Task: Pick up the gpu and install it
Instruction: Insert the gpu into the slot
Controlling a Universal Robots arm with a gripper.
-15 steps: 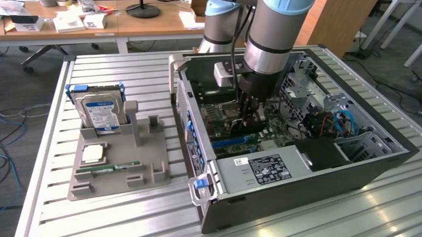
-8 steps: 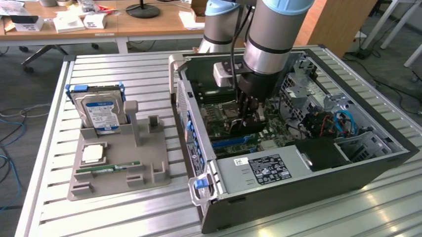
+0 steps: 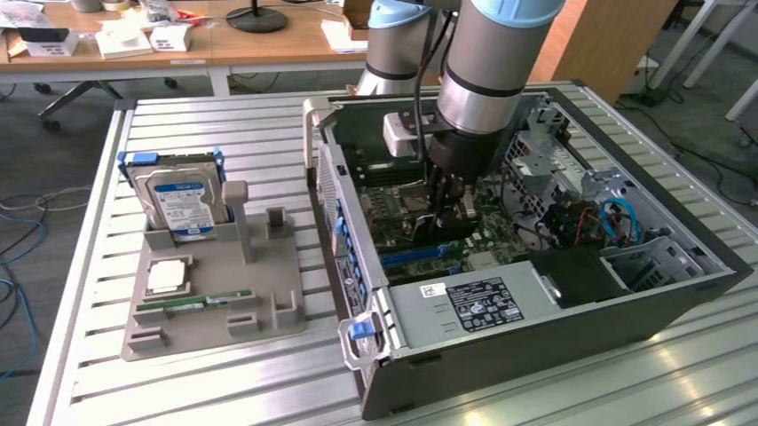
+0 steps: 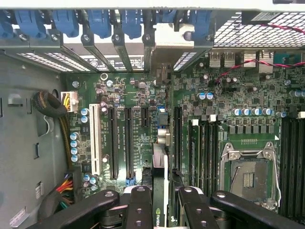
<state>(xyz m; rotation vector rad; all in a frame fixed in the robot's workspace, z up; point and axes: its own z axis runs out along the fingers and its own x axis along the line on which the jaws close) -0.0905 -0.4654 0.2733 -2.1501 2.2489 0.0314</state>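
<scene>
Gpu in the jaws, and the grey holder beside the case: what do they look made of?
The gpu: dark circuit board, probably fibreglass laminate, with a matt black face, likely plastic; seen edge-on, it bears a printed logo. The grey holder: dull, uniform grey with moulded posts and slots, so probably plastic, possibly printed.

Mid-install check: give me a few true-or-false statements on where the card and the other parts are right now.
1. The tool grips the gpu above the motherboard. True.
2. The hard drive sits inside the computer case. False: it stands in the gray fixture outside the case, on the exterior view's left.
3. The CPU socket is empty. True.
4. The memory stick is plugged into the motherboard. False: it lies on the fixture.
</scene>
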